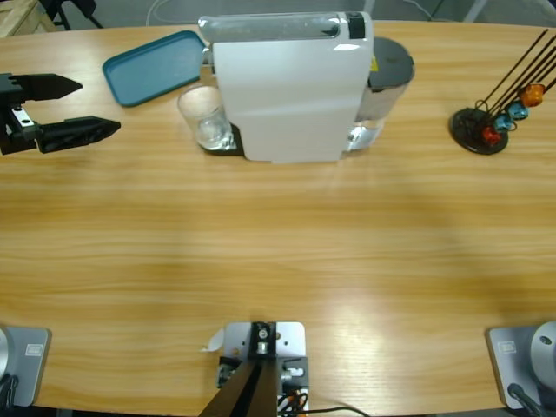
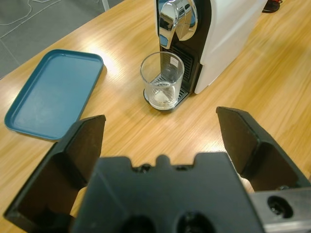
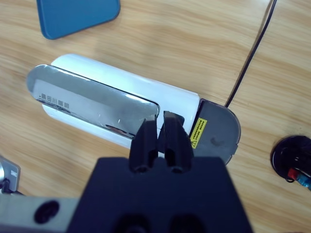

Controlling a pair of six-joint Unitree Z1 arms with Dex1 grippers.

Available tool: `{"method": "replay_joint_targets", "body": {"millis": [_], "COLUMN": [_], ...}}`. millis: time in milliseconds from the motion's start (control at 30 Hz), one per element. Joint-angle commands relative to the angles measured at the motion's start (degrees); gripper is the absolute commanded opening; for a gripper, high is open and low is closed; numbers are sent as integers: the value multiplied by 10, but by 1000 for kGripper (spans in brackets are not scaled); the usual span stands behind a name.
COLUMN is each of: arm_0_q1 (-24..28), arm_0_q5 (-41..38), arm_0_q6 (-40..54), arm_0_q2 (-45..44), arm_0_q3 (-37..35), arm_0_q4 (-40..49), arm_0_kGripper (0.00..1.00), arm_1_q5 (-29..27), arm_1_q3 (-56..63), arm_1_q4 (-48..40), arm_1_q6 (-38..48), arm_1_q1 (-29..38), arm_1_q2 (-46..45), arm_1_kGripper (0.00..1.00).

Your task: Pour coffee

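Your right claw [image 3: 160,127] hangs clenched above the coffee machine [image 1: 291,87], so you're at the brewing step. The glass [image 1: 205,117] sits under the spout at the machine's 9 o'clock; no coffee shows yet. Next, press the top. Your left claw [image 1: 61,109] waits released.

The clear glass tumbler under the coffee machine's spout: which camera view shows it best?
The left wrist view: the clear glass tumbler stands whole and unobstructed on the drip tray under the chrome spout, beyond the open left claw. The high view shows it small, from above. The right wrist view misses it.
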Motion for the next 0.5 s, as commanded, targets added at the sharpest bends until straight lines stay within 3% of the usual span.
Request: {"method": "replay_joint_targets", "body": {"millis": [33,500], "arm_0_q1": [-5,-5], "arm_0_q5": [-11,-11], "arm_0_q6": [7,10], "arm_0_q2": [20,31], "arm_0_q3": [2,1], "arm_0_q4": [-22,-26], "arm_0_kGripper": [1000,1000], "arm_1_q5": [-9,-13], "arm_1_q3": [22,57], "arm_1_q4": [16,15], "arm_1_q6": [11,18], "arm_1_q1": [-5,-15], "arm_1_q2": [33,32], "arm_1_kGripper": [0,0]}}
